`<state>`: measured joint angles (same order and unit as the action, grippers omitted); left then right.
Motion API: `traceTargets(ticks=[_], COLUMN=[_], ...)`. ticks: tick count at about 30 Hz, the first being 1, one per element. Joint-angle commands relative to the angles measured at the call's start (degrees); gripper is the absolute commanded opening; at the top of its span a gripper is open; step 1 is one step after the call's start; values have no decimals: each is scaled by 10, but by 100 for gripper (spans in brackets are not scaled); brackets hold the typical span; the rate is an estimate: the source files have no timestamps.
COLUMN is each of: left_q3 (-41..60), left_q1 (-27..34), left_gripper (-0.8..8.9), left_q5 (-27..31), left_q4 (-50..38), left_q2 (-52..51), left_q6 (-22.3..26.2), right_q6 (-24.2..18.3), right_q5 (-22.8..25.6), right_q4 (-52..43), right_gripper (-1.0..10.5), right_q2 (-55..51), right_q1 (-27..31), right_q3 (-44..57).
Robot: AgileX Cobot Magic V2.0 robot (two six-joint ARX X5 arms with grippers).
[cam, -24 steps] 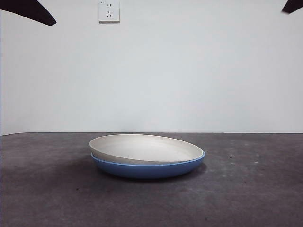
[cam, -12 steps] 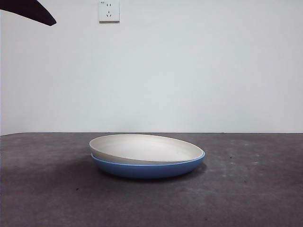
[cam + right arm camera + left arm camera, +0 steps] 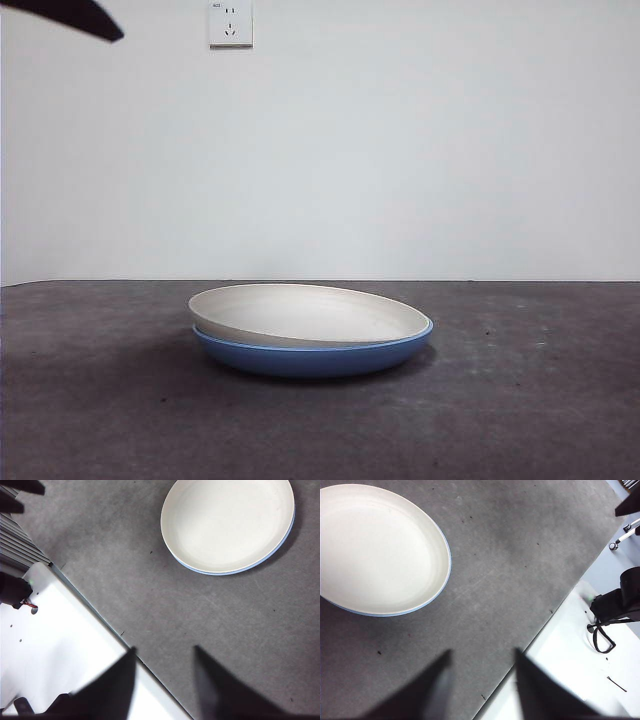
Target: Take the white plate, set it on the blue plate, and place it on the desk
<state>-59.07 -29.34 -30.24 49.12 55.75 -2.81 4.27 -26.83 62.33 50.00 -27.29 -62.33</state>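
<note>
Where desk spreads, white plate apparently tilted.

White plate nests in blue plate; left hand open.

The left gripper and right gripper each show two smooth, black, tapering jaws without markings.

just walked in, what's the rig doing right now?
Nothing is being handled. The white plate sits nested in the blue plate on the desk, slightly tilted, one side riding higher. Both arms are pulled back: the left gripper and the right gripper hang open and empty above the desk, well away from the stack. In the front view only a black tip shows at a top corner.
</note>
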Motion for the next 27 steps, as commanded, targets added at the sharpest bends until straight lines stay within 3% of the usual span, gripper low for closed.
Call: traceTargets(ticks=[1, 27], left_q3=[-5, -5], left_q1=[-3, -3], left_gripper=[8, 9], left_q5=[-3, -3], left_q4=[-6, -7], left_q2=[4, 4], left_q6=[7, 6], right_q6=[-12, -17], right_q5=[-2, -2], right_q4=[-4, -40], right_gripper=[8, 8], right_q2=[5, 5], right_q1=[-3, -3], right_q3=[-11, -11])
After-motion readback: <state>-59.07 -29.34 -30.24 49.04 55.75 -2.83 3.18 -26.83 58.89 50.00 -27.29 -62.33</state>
